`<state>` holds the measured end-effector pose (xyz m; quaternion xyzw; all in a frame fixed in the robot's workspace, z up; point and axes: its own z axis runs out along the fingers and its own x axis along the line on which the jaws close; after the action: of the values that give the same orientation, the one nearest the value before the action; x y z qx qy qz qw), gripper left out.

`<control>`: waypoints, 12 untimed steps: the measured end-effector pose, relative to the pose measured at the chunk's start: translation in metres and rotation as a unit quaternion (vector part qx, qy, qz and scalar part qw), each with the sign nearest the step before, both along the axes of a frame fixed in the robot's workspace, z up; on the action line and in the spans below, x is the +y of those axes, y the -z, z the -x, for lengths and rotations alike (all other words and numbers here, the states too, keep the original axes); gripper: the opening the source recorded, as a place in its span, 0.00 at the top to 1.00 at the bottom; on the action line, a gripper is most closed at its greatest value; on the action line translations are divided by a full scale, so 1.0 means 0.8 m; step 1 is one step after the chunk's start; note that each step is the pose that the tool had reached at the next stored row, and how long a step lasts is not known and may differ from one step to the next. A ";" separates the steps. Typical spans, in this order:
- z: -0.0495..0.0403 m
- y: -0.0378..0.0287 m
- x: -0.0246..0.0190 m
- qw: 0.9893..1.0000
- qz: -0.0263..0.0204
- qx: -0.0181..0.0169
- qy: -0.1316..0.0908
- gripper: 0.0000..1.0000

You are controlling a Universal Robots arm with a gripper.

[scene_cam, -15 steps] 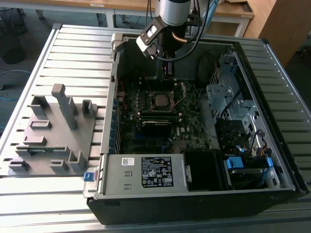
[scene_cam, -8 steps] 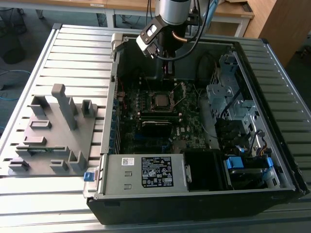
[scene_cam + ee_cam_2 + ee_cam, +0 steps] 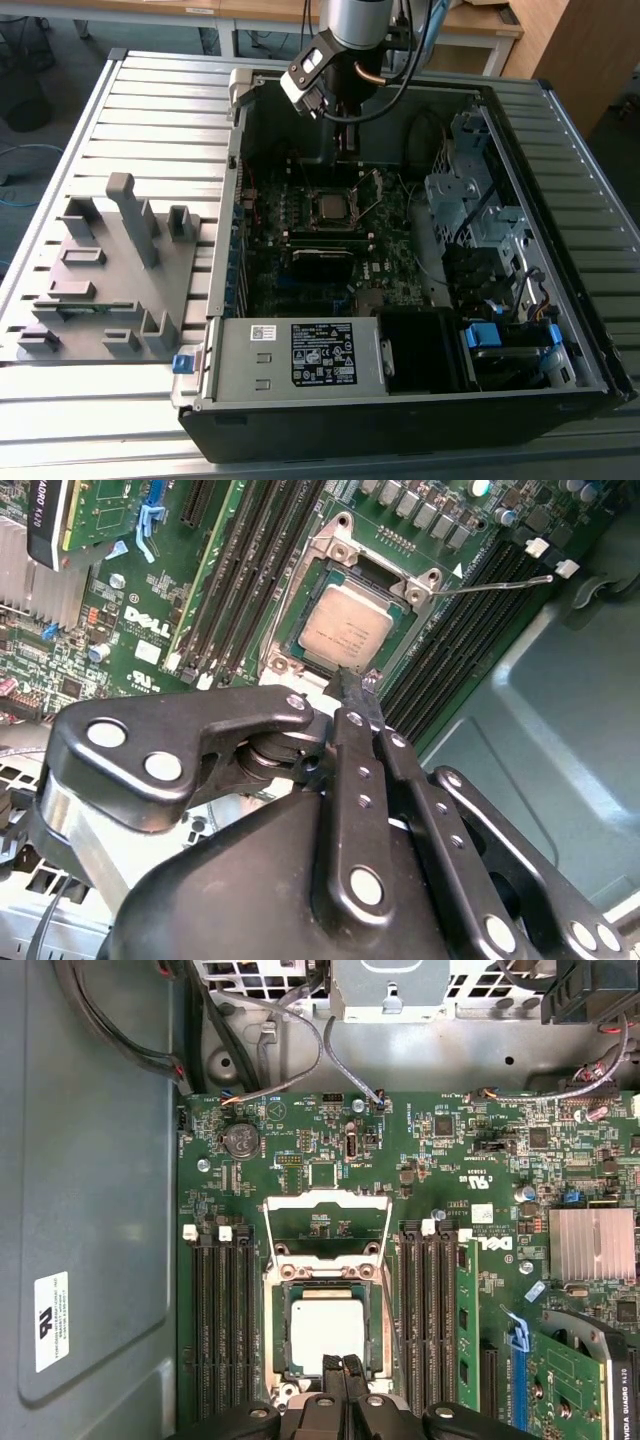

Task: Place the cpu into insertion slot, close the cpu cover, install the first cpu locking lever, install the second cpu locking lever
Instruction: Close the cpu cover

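The cpu [image 3: 328,1330] lies flat in the insertion slot [image 3: 283,1345], its dull metal top bare; both wrist views and the exterior view show the cpu [image 3: 345,630] [image 3: 330,207] there. The silver cpu cover [image 3: 325,1222] is swung open on its hinge, away from the chip. A thin wire locking lever [image 3: 492,583] sticks out unlatched beside the socket. My gripper [image 3: 340,1368] is shut with nothing between its black fingers. Its tips [image 3: 352,687] hover above the socket. From the exterior view, the gripper [image 3: 343,135] hangs over the board's far part.
Long black memory slots [image 3: 215,1320] flank the socket on both sides. A graphics card [image 3: 580,1380] and silver heatsink [image 3: 592,1243] lie beyond them. Cables [image 3: 280,1070] run along the case wall. Outside the case [image 3: 400,400], a grey fixture block [image 3: 110,270] stands at the exterior view's left.
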<state>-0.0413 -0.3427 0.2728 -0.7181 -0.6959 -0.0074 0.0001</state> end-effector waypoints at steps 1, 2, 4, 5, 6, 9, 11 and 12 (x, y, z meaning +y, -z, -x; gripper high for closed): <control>0.000 0.0000 0.0000 1.000 0.000 0.000 0.000 0.90; 0.000 0.0000 0.0000 1.000 0.000 0.000 0.000 0.90; -0.001 -0.0001 0.0000 1.000 0.000 0.000 0.000 0.90; -0.002 0.0000 0.0000 1.000 0.000 0.000 0.000 0.90; -0.003 0.0000 0.0000 1.000 0.000 0.000 0.000 0.90; -0.005 0.0000 0.0000 1.000 0.000 0.000 0.000 0.90; -0.006 0.0000 0.0000 1.000 0.000 0.000 0.000 0.90; -0.006 0.0000 0.0000 1.000 0.000 0.000 0.000 0.90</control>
<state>-0.0364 -0.3427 0.2728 -0.7181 -0.6959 -0.0074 0.0001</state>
